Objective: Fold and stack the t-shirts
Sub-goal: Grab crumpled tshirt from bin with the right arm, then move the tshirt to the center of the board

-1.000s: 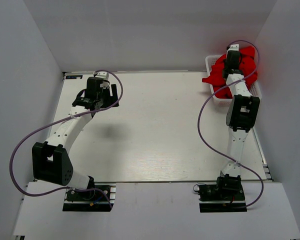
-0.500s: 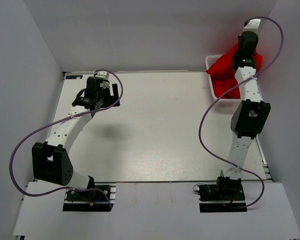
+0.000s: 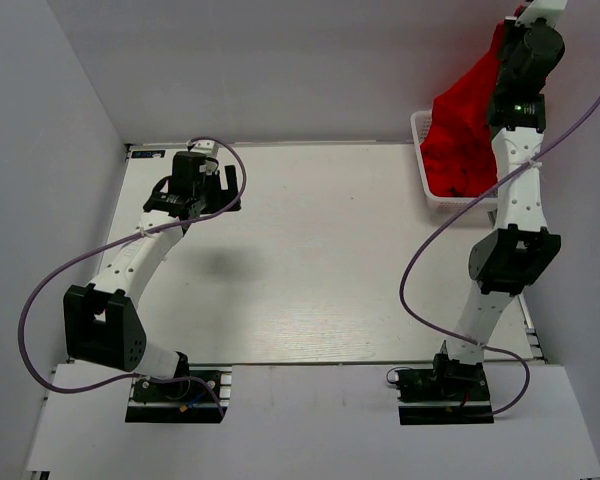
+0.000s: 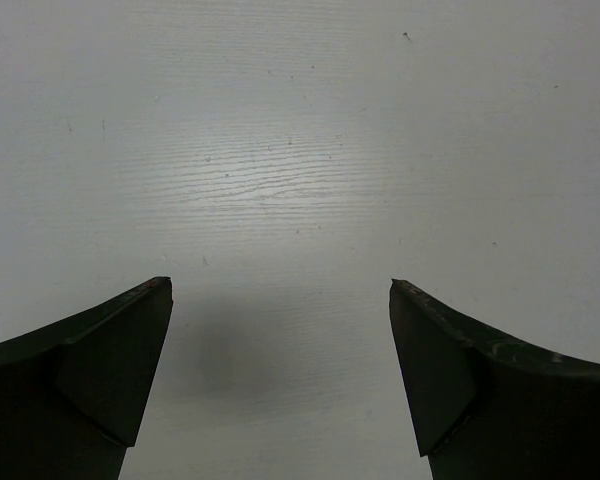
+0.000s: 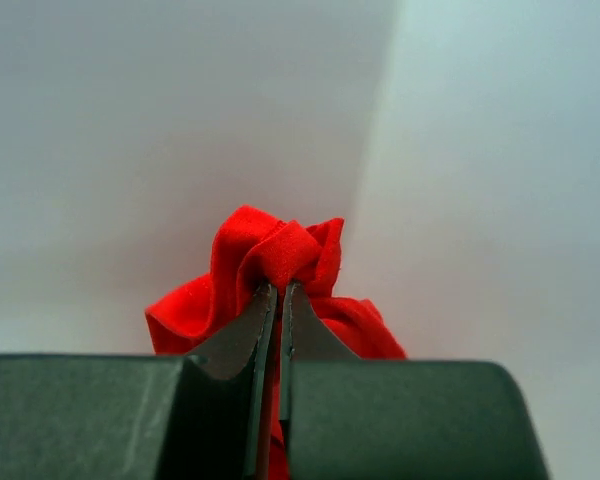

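My right gripper (image 3: 510, 35) is high above the back right corner, shut on a bunch of a red t-shirt (image 3: 467, 105). The shirt hangs from it down into the white lattice basket (image 3: 420, 150), where more red cloth (image 3: 458, 175) lies. In the right wrist view the gripper (image 5: 278, 288) pinches a fold of the red t-shirt (image 5: 270, 250) between closed fingers. My left gripper (image 3: 228, 185) is open and empty over the bare table at the back left; the left wrist view shows it (image 4: 280, 285) spread wide over white wood.
The white table (image 3: 310, 250) is walled by grey panels at the back and both sides. The basket stands at the table's back right corner against the right wall.
My right arm has risen steeply from the basket, pulling a red shirt up with it. The left arm has not moved.
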Motion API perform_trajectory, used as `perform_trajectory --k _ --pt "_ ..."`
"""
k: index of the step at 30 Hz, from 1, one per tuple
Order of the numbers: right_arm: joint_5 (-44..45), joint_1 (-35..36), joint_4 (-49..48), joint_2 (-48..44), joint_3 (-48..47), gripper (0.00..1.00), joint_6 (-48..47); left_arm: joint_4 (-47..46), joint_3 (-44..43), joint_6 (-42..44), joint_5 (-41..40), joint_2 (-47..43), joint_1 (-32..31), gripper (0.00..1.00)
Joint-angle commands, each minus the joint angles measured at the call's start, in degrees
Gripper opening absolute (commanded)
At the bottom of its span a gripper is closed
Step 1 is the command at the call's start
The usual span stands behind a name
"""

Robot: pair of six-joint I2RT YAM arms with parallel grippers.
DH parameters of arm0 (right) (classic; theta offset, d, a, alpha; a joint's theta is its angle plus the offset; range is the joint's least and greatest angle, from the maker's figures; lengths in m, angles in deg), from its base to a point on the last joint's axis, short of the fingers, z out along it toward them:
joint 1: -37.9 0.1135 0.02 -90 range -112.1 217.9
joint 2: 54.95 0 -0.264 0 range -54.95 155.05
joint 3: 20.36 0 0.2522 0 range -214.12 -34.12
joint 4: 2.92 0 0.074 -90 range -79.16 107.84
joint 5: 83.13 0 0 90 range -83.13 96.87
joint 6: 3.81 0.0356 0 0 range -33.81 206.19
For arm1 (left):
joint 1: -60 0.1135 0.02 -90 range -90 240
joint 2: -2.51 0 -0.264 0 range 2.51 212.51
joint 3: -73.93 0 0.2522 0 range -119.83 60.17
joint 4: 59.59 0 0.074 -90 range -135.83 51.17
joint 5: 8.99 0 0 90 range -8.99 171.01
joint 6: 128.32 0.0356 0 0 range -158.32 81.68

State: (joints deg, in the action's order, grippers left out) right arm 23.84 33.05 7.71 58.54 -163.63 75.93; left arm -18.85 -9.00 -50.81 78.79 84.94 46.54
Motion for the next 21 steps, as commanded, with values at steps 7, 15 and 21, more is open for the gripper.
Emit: perform_trajectory --k 7,15,21 --pt "-25.4 6.9 0.8 -10.9 -4.9 0.00 9.2 -1.1 0.6 -0.3 2.2 -6.2 0.3 0.99" --pt "-43.7 13.0 -12.8 -11.2 -7.1 0.00 23.4 -1.1 2.2 -1.6 2.2 -10.3 0.3 0.99" --pt "-52.2 19.2 -20.8 -10.6 -5.9 0.00 30.0 1.5 2.2 -2.6 -0.6 -13.9 0.3 0.99"
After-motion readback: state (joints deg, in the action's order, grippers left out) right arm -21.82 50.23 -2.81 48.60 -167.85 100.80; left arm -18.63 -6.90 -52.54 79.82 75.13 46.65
